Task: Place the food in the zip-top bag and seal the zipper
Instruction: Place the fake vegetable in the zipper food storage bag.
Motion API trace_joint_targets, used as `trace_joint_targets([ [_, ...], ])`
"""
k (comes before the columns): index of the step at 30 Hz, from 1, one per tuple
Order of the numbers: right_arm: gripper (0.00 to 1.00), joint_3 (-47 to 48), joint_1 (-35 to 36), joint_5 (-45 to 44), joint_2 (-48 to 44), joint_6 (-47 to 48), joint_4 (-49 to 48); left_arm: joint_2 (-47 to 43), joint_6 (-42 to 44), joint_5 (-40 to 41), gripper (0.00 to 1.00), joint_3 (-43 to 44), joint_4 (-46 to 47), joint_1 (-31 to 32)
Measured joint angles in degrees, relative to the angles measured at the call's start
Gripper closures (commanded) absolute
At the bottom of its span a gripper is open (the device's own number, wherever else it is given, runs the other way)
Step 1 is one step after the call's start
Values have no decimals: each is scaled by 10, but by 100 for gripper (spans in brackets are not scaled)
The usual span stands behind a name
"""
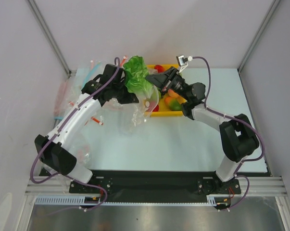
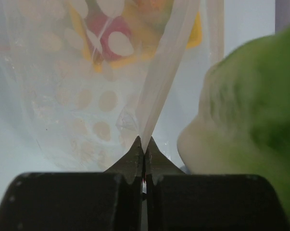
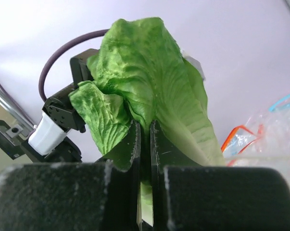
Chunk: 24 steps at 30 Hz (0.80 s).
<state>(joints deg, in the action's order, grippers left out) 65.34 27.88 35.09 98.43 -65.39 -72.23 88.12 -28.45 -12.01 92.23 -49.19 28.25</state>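
Overhead view: bright, even, diffuse light from above. Faint soft shadows under arms on pale table (image 1: 183,144). Dull sheen on metal sheet (image 1: 159,219) at bottom. Focus sharp; frame posts lean outward toward corners.

Left wrist view: washed-out, low contrast. Dotted bag (image 2: 87,106) hazy, lit from behind; cabbage (image 2: 250,110) at right badly blurred. Left gripper fingers (image 2: 130,161) near-black silhouette.

Right wrist view: cabbage leaves crisp, veins clear, bright against plain wall. Right gripper fingers (image 3: 135,183) dark, grainy. Spare bags (image 3: 274,130) at right edge soft.
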Motion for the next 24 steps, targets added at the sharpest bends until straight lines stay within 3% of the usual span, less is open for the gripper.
trace_joint_targets([
  [9, 100, -65, 27, -3, 3, -3, -17, -90, -27, -40, 100, -81, 63, -37],
  [12, 93, -71, 31, -3, 3, 3, -28, -99, -32, -56, 99, -94, 72, -41],
  [16, 63, -71, 31, 0, 3, 12, -31, -103, -42, -78, 100, -111, 88, -51],
  [19, 49, -71, 32, 5, 1, 37, -33, -105, -45, -87, 99, -116, 90, -61],
  [24, 46, -71, 37, 23, -30, 112, 24, -113, -46, -93, 100, -119, 94, -74],
])
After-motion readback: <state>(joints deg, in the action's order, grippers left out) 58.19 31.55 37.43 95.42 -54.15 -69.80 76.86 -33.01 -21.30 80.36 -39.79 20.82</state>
